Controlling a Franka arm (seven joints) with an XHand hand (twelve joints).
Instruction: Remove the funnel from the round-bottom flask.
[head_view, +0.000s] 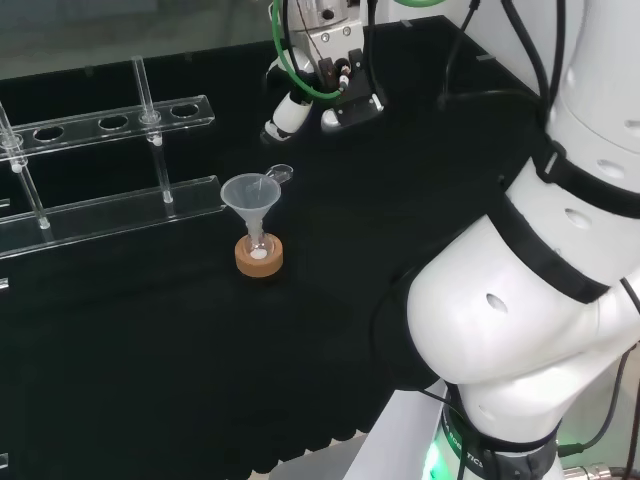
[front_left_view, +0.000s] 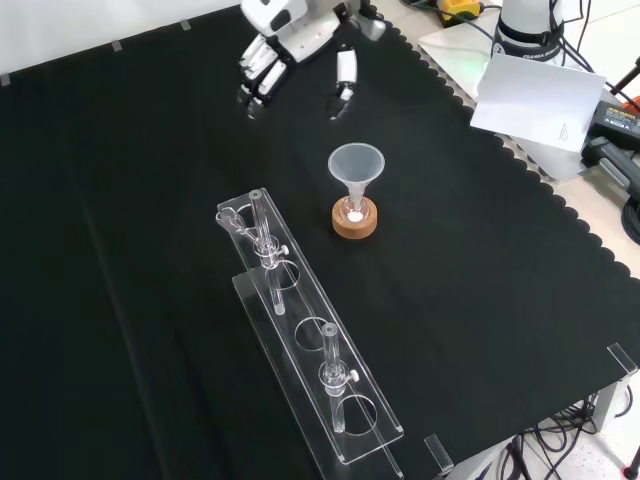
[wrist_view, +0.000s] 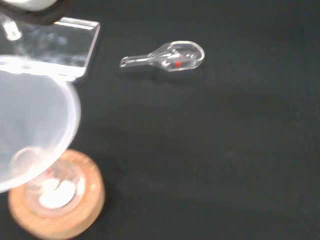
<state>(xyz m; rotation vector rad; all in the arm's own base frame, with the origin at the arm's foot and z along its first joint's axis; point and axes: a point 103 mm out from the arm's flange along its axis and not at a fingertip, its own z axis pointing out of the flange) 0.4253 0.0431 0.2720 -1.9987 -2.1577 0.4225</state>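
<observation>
A clear plastic cone-shaped funnel (head_view: 249, 193) is seated with its stem in the neck of a small clear glass round-bottom flask (head_view: 258, 247), which is carried upright by a tan cork ring stand (head_view: 259, 260) on the table covered with black cloth (head_view: 150, 360). In the front view the funnel (front_left_view: 356, 165) is seen above the flask (front_left_view: 353, 207) and the cork ring stand (front_left_view: 355, 221), near the middle of the cloth (front_left_view: 120, 250). A white patch is seen at the bottom of the flask (whether it is a substance or a reflection cannot be told).

The black and white robot hand (front_left_view: 290, 45) is held above the cloth near the top of the front view, well apart from the funnel; its fingers (front_left_view: 262, 75) are extended and relaxed, the thumb (front_left_view: 345, 72) is set apart from them, and nothing is held. In the head view the robot hand (head_view: 322, 95) is seen beyond the funnel, at the top of the picture.

A long clear acrylic test-tube rack (front_left_view: 310, 350) with round holes is laid just beside the stand, to the lower left in the front view, and to the left in the head view (head_view: 110, 160). A small clear glass spoon-shaped piece (wrist_view: 170, 56) is laid flat on the cloth near the rack's end, and is seen in the wrist view beside the funnel (wrist_view: 35, 125) and the stand (wrist_view: 65, 210); in the head view it (head_view: 279, 174) is seen just beyond the funnel's rim.
</observation>
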